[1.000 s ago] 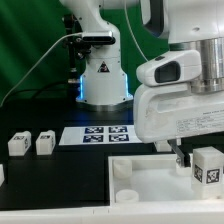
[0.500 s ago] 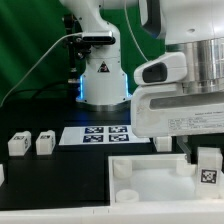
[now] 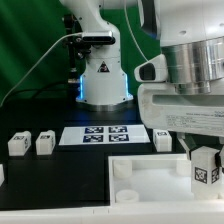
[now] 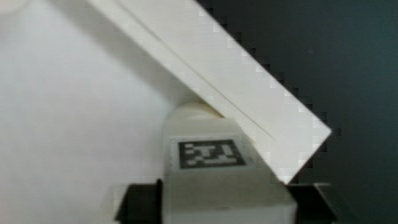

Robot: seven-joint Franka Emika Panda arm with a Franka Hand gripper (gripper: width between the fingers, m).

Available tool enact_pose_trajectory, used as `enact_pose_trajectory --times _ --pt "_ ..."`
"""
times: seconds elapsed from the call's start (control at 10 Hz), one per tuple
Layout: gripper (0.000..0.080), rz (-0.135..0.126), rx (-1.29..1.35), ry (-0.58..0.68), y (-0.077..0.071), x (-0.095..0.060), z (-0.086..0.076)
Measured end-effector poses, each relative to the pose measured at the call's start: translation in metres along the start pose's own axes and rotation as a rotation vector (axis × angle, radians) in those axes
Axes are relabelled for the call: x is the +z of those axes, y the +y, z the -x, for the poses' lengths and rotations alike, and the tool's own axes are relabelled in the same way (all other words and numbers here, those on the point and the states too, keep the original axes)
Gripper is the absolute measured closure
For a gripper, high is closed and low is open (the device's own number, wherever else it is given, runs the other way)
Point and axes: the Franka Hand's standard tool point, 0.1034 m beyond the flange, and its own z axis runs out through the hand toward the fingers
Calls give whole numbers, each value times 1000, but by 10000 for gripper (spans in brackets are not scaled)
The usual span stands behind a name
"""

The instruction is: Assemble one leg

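My gripper [image 3: 205,152] is shut on a leg [image 3: 207,168], a small white block with a black-and-white tag, and holds it upright over the right side of the large white tray [image 3: 150,175] at the exterior view's right. In the wrist view the leg [image 4: 214,150] sits between my dark fingers [image 4: 143,200], its far end against the raised rim [image 4: 231,75] of the tray. Two more legs [image 3: 19,144] [image 3: 45,143] lie on the black table at the exterior view's left, and another [image 3: 163,138] lies behind the tray.
The marker board [image 3: 95,134] lies flat at the table's middle. The robot base [image 3: 103,75] stands behind it. The tray has round corner sockets [image 3: 121,170] [image 3: 127,196] on its left side. A white piece [image 3: 2,175] shows at the left edge.
The gripper and the leg turned in place. The other parts have not moved.
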Motion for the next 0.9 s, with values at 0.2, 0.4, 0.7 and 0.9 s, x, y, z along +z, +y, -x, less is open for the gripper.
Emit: enact_pose_trajectory --times 0.2,0.4,0.7,0.9 --pt "492 -52 264 -37 0 0 0" --pt "493 -68 509 -63 -2 1 4" --pt "493 -39 616 -77 0 3 9" --pt "497 -40 616 -78 0 3 9"
